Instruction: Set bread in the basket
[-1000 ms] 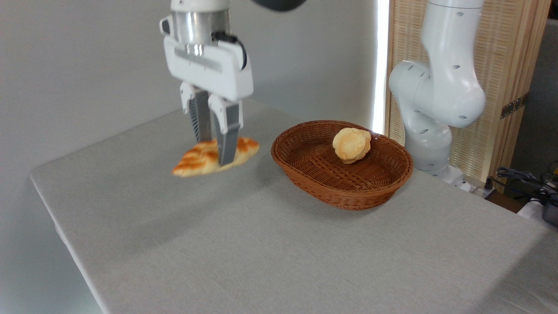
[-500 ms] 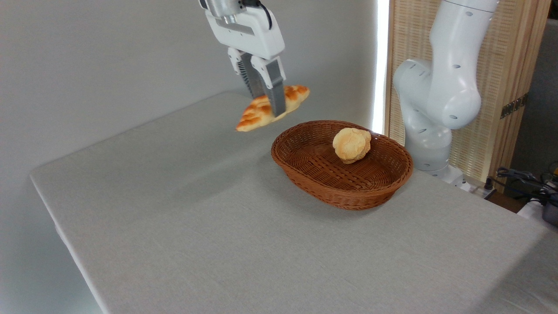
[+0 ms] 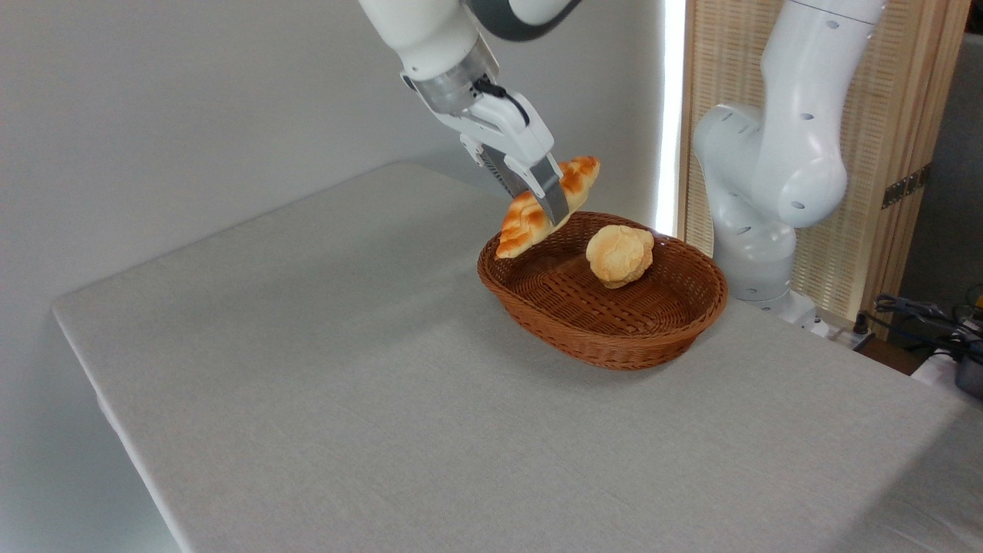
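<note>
The grey cloth-covered table point(image 3: 430, 399) carries the oval brown woven wicker basket point(image 3: 614, 338) near its far right edge. My white two-finger gripper point(image 3: 554, 206) hangs tilted above the basket's left rim, fingers clamped across the elongated braided golden-orange bread point(image 3: 530, 219), which slants down over that rim (clear of the wicker, I think). A round pale-yellow crackled bun point(image 3: 619, 255) leans against the basket's far wall.
</note>
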